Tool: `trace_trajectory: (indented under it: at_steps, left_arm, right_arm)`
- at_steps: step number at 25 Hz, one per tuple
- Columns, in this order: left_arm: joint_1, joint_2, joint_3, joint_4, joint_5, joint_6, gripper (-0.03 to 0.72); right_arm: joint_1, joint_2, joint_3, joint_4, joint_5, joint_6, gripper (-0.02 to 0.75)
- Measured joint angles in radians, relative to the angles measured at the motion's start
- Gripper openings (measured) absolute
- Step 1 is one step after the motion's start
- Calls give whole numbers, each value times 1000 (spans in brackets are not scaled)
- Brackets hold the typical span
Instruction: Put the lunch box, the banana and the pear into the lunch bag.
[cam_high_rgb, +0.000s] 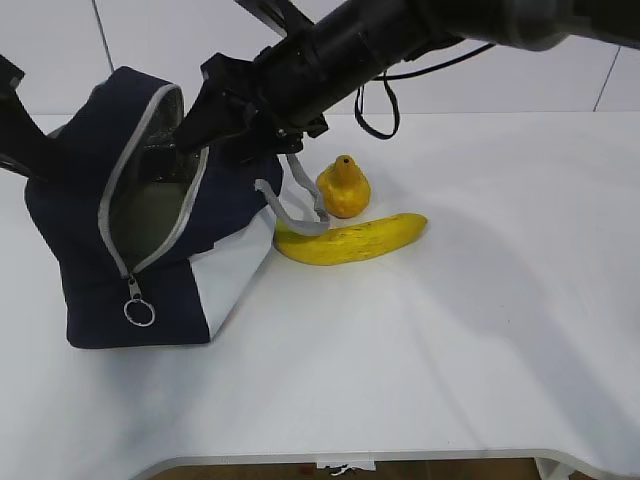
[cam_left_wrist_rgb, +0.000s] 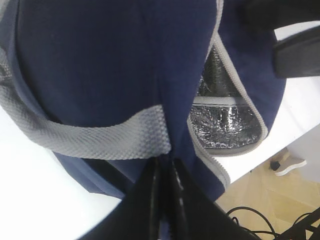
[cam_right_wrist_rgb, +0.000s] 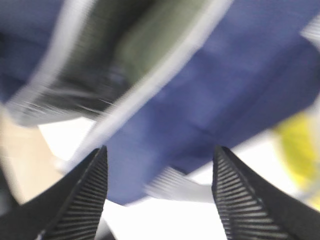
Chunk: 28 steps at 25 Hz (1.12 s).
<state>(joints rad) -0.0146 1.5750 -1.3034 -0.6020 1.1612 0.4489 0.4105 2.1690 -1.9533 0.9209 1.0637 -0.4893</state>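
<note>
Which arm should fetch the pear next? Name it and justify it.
Right. Its end effector is open and empty by the bag mouth, on the side of the pear. The left end effector is shut on the bag's fabric, apparently holding it.

White table, pale panelled wall

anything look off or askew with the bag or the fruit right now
The lunch bag leans askew, its top pulled back by the left tool pinching the fabric beside a grey handle, so the unzipped mouth gapes forward. The banana and pear lie on the table, looking normal.
</note>
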Motion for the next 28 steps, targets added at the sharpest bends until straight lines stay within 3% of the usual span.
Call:
trace_trajectory:
  at_steps: [6, 20, 28]
  left_arm:
    - [0, 0, 0, 4, 0, 0, -3]
    - [0, 0, 0, 48, -2, 0, -3]
    - [0, 0, 0, 57, -2, 0, -3]
  right_arm:
    - [0, -21, -90, -252, 148, 65, 511]
    - [0, -49, -103, -763, 174, 138, 496]
    - [0, -49, -79, -808, 174, -52, 493]
